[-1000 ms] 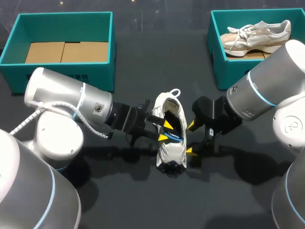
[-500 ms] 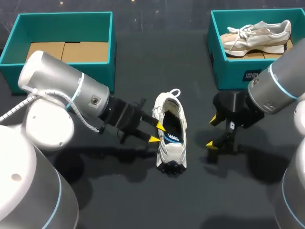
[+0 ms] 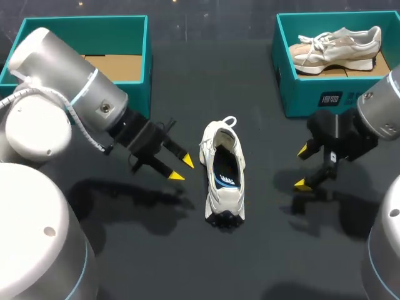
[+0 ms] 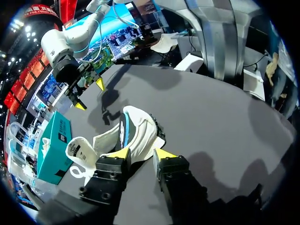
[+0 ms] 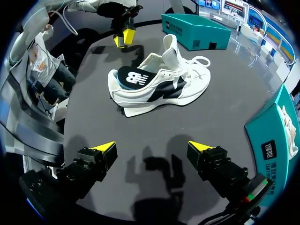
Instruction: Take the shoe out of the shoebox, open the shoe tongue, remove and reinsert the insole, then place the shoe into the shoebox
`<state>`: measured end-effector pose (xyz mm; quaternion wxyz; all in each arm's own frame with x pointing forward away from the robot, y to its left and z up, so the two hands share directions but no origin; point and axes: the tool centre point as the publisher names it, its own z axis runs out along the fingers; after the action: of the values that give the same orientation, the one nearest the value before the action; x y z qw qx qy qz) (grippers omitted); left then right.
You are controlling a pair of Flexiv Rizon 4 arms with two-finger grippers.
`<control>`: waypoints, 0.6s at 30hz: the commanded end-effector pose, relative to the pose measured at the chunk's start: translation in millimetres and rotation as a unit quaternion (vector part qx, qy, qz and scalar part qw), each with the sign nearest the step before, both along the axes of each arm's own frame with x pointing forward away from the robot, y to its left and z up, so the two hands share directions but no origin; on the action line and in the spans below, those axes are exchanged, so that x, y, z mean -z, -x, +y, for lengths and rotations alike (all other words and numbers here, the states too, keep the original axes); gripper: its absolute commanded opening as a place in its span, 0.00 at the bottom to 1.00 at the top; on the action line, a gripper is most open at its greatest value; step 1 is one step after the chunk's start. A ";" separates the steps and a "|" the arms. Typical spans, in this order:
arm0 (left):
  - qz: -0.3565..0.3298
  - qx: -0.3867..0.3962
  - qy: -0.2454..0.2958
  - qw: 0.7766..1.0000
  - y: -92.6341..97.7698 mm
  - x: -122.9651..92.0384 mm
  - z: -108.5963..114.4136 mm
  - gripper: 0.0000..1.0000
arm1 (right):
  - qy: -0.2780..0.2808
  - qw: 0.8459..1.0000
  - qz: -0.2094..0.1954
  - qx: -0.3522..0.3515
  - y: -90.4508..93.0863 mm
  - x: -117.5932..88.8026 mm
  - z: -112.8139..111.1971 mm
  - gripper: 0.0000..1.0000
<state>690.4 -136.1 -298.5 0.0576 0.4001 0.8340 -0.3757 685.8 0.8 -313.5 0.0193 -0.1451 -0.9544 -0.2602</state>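
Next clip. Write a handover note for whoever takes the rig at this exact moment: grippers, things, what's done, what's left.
The left gripper is open and empty beside the white shoe. The right gripper is open and empty on its other side.
The white shoe stands on its sole on the table, untouched, with the insole inside.
The left shoebox holds no shoe; the right shoebox holds a second shoe.
Done: shoe out, insole in.
Left: probably only boxing the shoe.

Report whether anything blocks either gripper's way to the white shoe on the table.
Nothing visible does. The left gripper and the right gripper both hang open, one on each side of the white shoe and apart from it, with only bare table in between.
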 end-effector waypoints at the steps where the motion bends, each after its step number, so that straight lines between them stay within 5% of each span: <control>1: 0.018 0.037 -0.041 0.998 -10.3 -41.3 40.9 0.31 | 0.000 1.000 -0.002 0.000 2.9 -1.8 -1.5 1.00; 5: 0.011 0.067 -0.069 0.995 -17.7 -53.7 57.3 0.27 | 0.000 1.000 -0.002 0.000 2.9 -1.8 -1.5 1.00; 6: 0.006 0.074 -0.075 0.994 -20.3 -56.8 60.0 0.05 | 0.000 1.000 -0.002 0.000 2.9 -1.8 -1.5 1.00; 7: 0.004 0.081 -0.082 0.993 -23.1 -60.2 62.8 0.00 | 0.000 1.000 -0.002 0.000 2.9 -1.8 -1.5 1.00; 10: 0.006 0.094 -0.101 0.990 -28.8 -66.9 69.2 0.00 | 0.000 1.000 -0.002 0.000 2.9 -1.8 -1.5 1.00; 18: 0.006 0.094 -0.101 0.990 -28.8 -66.9 69.2 0.00 | 0.011 1.000 -0.010 0.027 -8.5 -26.1 -59.7 1.00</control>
<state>717.4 -67.1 -234.0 -0.0158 0.4752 0.8268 -0.3007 704.1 -35.8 -306.1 0.0031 -0.1698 -0.9543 -0.2457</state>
